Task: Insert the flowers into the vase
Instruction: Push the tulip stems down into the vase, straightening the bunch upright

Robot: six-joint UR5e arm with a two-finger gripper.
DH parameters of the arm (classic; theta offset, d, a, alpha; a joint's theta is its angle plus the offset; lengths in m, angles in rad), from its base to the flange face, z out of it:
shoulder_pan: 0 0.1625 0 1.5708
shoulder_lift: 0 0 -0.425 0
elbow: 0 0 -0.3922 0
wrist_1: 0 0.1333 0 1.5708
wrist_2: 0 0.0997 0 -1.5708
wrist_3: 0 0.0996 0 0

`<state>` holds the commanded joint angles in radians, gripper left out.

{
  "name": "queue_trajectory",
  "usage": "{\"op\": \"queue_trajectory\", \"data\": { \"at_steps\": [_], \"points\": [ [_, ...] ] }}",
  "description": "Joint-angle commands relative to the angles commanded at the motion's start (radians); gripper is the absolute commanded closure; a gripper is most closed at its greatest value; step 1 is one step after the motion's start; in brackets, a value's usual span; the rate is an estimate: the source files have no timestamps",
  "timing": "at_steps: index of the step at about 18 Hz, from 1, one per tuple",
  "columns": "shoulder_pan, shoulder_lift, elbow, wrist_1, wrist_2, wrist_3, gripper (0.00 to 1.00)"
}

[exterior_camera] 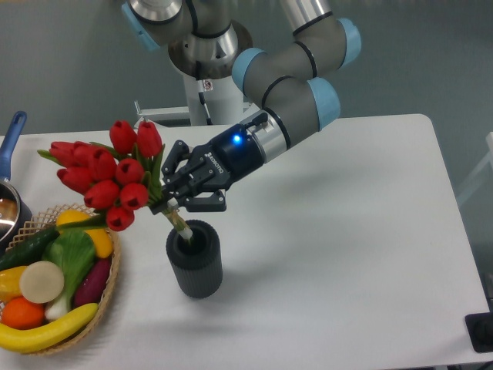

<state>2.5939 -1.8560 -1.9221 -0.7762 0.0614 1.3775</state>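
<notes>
1. The gripper [174, 206] is closed on the pale stems of the flowers [108, 176], just above the vase [195, 260].
2. White lettering runs along the gripper body; it is too small to read. A blue light glows on the wrist.
3. The flowers lean left; their stem ends reach into the vase mouth. How deep they sit is hidden.
4. The vase stands upright on the table [347, 231], beside the basket [108, 289].
5. The basket holds a banana, orange, cucumber and other produce; it is cut off at the left edge.
6. A pot [9, 196] with a blue handle is mostly out of frame.
</notes>
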Motion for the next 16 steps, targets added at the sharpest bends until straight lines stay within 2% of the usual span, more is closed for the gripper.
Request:
{"op": "queue_trajectory", "data": {
  "at_steps": [8,16],
  "points": [
    [0.012,-0.090,0.014,0.000,0.003,0.002,0.78],
    [0.021,-0.137,0.009,0.002,0.011,0.014,0.76]
  ]
}}
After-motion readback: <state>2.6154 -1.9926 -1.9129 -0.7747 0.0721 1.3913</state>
